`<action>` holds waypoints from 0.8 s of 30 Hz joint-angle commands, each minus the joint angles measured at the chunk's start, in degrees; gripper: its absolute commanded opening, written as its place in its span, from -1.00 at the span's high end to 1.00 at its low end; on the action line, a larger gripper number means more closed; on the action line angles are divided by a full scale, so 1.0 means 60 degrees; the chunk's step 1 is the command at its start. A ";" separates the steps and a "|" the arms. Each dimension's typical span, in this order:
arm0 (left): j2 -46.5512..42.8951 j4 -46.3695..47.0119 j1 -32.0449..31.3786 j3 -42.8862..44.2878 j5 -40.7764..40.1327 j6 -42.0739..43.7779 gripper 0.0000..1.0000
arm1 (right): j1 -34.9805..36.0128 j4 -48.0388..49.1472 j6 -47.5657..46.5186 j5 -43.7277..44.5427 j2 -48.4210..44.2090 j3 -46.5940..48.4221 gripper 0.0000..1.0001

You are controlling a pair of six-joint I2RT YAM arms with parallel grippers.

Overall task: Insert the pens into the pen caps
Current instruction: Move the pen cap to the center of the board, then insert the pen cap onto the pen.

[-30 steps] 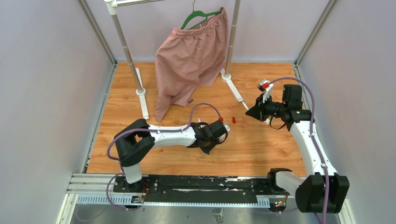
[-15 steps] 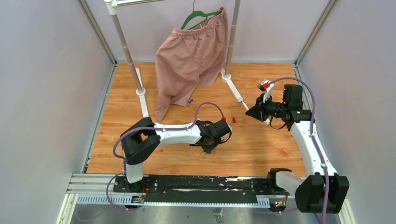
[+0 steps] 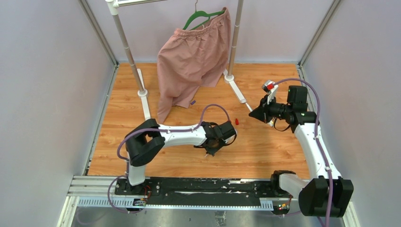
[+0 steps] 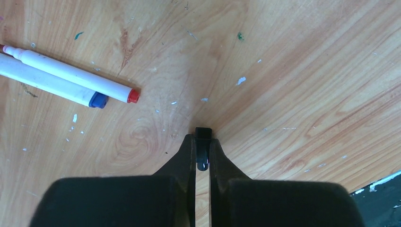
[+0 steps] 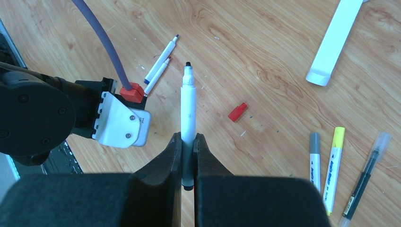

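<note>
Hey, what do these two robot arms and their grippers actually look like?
The left arm and right arm have white links with black joints. A purple cable runs along each. The left gripper and right gripper are black and tapered.

A rack stands at the back of the table, shorts hung on it. A cap lies on the table between the arms, two pens touching side by side near the left gripper, three pens side by side right of the cap in the right wrist view. A second cap sits in the left gripper, another pen in the right gripper.
</note>
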 commanded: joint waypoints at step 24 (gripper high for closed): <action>-0.7847 0.9460 0.1714 -0.3515 0.1317 0.0180 1.00 | -0.0109 0.1177 0.1509 -0.3668 -0.0442 0.2346 1.00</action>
